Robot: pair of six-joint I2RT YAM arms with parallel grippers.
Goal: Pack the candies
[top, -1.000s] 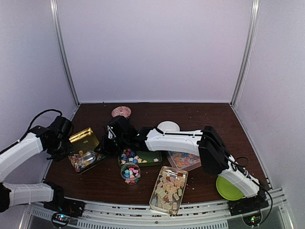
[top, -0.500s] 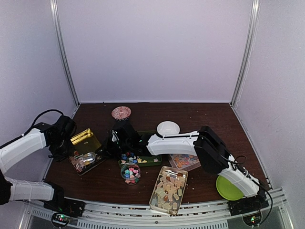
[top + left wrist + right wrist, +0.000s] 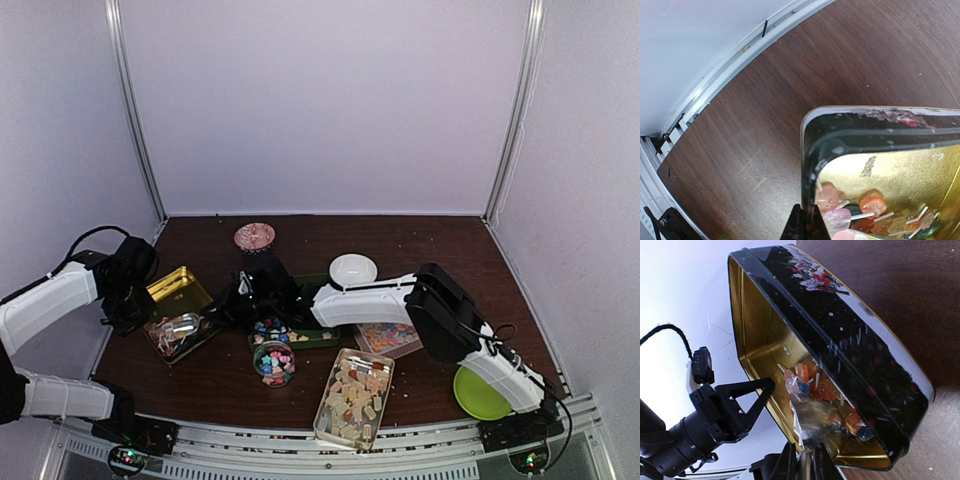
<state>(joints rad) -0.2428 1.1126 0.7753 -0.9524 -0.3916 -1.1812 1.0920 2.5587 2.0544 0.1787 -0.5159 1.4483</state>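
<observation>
An open black tin with a gold inside [image 3: 172, 298] sits at the left and holds small pink and orange sweets on white sticks [image 3: 871, 204]. My left gripper [image 3: 142, 314] is shut on the tin's near rim [image 3: 809, 165]. My right gripper [image 3: 218, 314] reaches across and is shut on the handle of a clear plastic scoop. The scoop's bowl [image 3: 816, 419] lies among the sweets in the tin [image 3: 840, 330]. Pastel star candies [image 3: 270, 327] lie on a green tray. More fill a small glass jar [image 3: 273, 362]. Beige chunky candies fill a clear rectangular tray [image 3: 352, 393].
A second tray of mixed candies [image 3: 388, 335] sits under the right arm. A white dish [image 3: 353, 268] and a pink patterned dish [image 3: 254, 236] stand behind it. A green plate [image 3: 480, 394] lies at the front right. The metal wall rail [image 3: 725, 75] runs just left of the tin.
My left gripper has stayed at about the same height on the tin's rim. My right wrist has shifted a little to the right. The scoop stays in the tin.
</observation>
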